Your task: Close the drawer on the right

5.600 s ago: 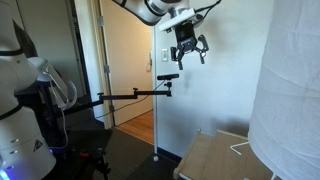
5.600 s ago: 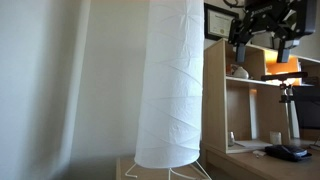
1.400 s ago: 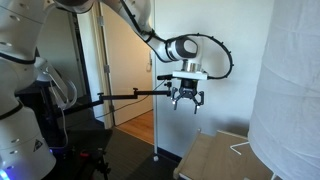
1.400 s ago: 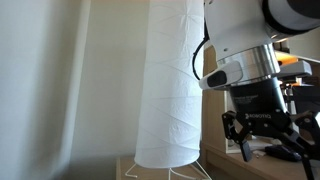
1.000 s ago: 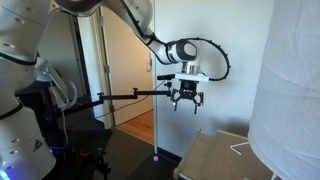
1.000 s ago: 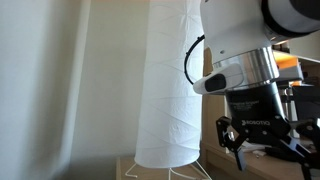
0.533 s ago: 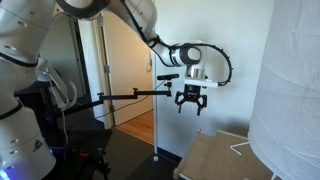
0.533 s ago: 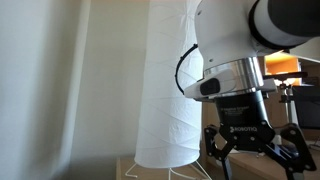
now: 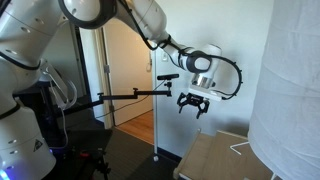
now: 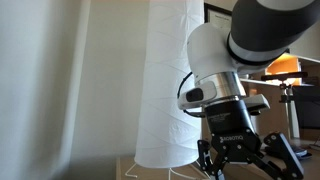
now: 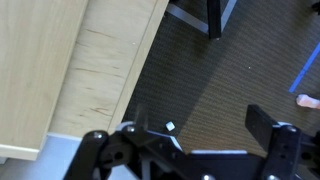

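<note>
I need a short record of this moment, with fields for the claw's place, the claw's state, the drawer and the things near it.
claw place: claw in the air, higher than the wooden drawer unit, near its edge
claw state: open, holding nothing
drawer: flat pale top in view; open or closed cannot be told
near it: tall white paper lamp standing on the unit's top

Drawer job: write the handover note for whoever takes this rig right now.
Pincer: open, empty, hanging in the air, touching nothing.
Drawer: low tan wooden box beside the tall white lamp shade. The wrist view shows the pincer over dark floor, just off the wood's edge.
Done: no contact with the drawer yet.
Left: lower to the drawer's front and push it shut. How far it stands out cannot be told here.
</note>
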Motion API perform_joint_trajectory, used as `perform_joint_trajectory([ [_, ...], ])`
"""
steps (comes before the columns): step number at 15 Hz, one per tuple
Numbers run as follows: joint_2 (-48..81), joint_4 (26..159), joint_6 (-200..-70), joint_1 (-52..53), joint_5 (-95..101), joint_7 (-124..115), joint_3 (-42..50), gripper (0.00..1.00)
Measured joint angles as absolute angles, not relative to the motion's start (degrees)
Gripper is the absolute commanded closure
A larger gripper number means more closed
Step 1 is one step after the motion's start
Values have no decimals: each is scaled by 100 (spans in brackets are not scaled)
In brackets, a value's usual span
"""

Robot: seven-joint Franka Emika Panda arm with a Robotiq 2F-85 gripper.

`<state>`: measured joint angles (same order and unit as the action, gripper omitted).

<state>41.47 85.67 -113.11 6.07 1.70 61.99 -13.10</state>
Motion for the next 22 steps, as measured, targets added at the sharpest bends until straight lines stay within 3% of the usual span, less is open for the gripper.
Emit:
perform_joint_trajectory([
  [22,4867,8150,-11291,889,406,6028,-1212,0],
])
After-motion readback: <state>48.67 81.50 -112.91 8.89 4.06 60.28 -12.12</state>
